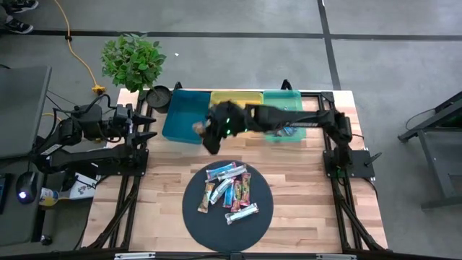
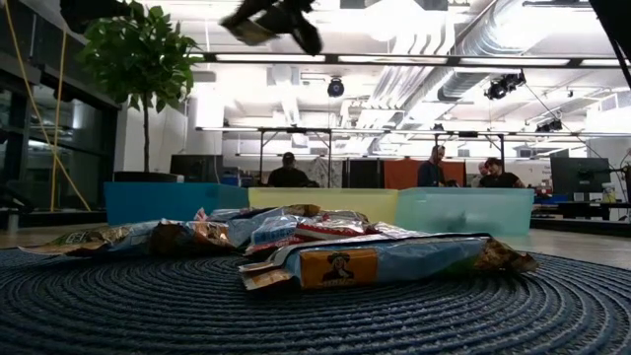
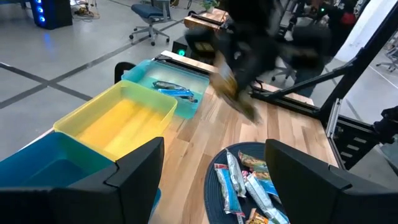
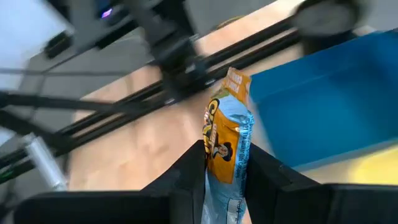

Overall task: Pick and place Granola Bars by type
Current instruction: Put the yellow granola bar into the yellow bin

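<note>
Several granola bars in blue, silver-white and multicolour wrappers lie in a heap on a round dark mat, also seen close up in the low view. My right gripper hangs in the air beside the blue bin's near edge, shut on a blue-and-orange bar. The left wrist view shows that arm blurred, with the bar in it. My left gripper is open and waits at the table's left side. My right gripper pinches the blue-and-orange bar between its two fingers, on the bar's lower part. The rest of the bar sticks out past the fingertips to its orange end. The bar is lifted clear of the table.
Three bins stand in a row along the far edge: blue, yellow and green. The green one holds bars. A potted plant stands at the far left corner. Bare wood lies between mat and bins. People sit in the room behind.
</note>
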`<state>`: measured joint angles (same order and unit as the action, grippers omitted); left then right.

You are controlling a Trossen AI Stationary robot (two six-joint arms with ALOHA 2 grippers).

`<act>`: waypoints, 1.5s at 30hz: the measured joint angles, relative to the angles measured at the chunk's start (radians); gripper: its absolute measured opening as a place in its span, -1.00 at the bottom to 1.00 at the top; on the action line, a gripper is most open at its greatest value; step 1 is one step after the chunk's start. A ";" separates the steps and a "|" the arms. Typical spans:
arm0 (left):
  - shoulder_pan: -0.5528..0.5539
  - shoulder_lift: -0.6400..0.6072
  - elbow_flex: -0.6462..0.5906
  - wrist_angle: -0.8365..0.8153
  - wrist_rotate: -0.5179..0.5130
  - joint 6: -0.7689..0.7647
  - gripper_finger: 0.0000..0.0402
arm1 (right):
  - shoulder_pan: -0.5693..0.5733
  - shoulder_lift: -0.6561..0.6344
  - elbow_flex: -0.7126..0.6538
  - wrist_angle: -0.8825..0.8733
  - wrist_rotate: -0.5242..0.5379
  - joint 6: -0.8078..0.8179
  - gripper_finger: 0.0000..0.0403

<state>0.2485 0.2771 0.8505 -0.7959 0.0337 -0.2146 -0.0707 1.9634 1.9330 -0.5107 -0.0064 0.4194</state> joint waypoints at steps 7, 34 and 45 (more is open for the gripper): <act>0.000 0.000 0.000 0.000 0.000 0.000 0.36 | -0.095 -0.045 0.001 -0.068 0.037 -0.044 -0.63; 0.000 0.000 0.000 0.000 -0.001 0.000 0.36 | -0.409 0.015 0.001 -0.347 0.232 0.036 -0.63; 0.000 0.000 0.000 0.000 -0.001 0.000 0.36 | -0.435 0.123 0.000 -0.322 0.124 0.056 -0.63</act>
<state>0.2487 0.2770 0.8505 -0.7956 0.0331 -0.2146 -0.5056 2.0868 1.9327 -0.8330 0.1179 0.4751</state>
